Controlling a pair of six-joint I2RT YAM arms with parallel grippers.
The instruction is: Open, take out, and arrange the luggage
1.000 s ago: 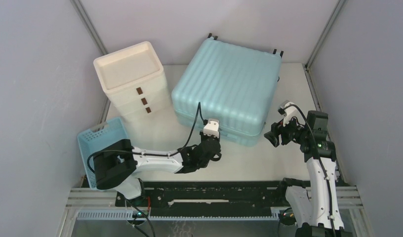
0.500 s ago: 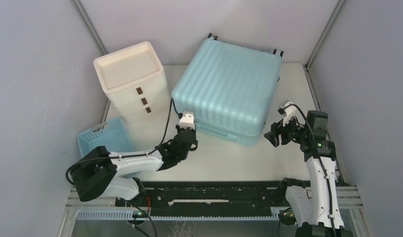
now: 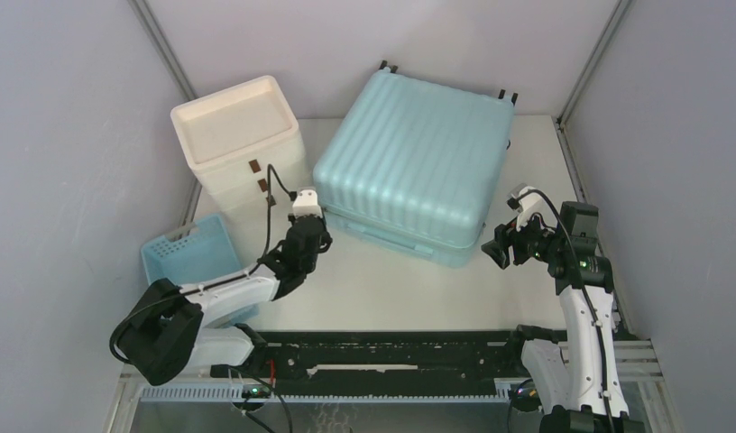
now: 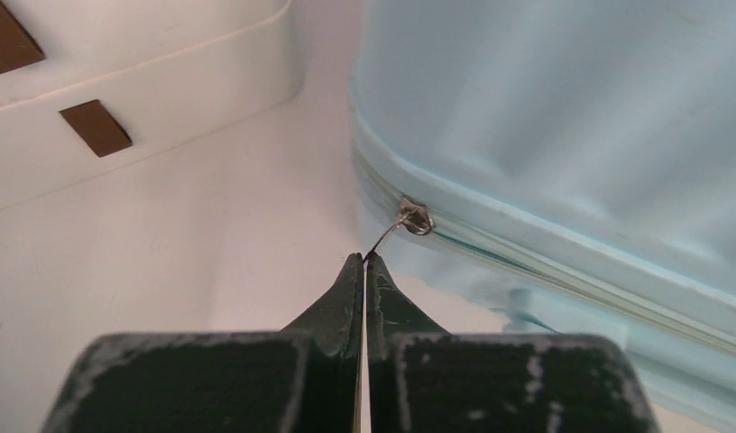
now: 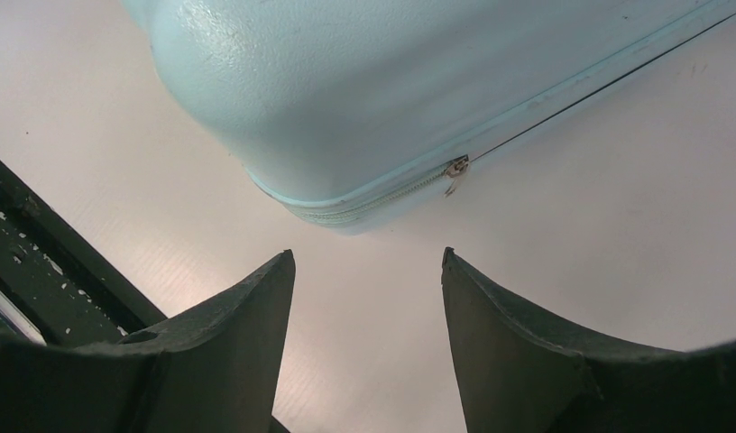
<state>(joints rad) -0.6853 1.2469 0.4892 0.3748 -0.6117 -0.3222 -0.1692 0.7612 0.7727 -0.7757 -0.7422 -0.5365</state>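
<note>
The light-blue luggage (image 3: 414, 153) lies flat and closed at the back middle of the table. My left gripper (image 3: 315, 225) is at its front left corner, shut on the thin metal zipper pull (image 4: 389, 233); the slider (image 4: 415, 217) sits on the seam just beyond my fingertips (image 4: 351, 271). My right gripper (image 3: 491, 253) is open and empty, hovering just off the luggage's front right corner (image 5: 346, 117). A second zipper slider (image 5: 455, 168) shows on that corner's seam, ahead of the open right gripper (image 5: 368, 262).
A white drawer unit (image 3: 243, 144) with brown handles stands left of the luggage, close to my left gripper; it also shows in the left wrist view (image 4: 148, 99). A small blue basket (image 3: 188, 253) sits at the front left. A black rail (image 3: 391, 352) runs along the near edge.
My left gripper has moved left along the luggage's front edge, from its middle to the front left corner, still shut. The right arm has not moved.
</note>
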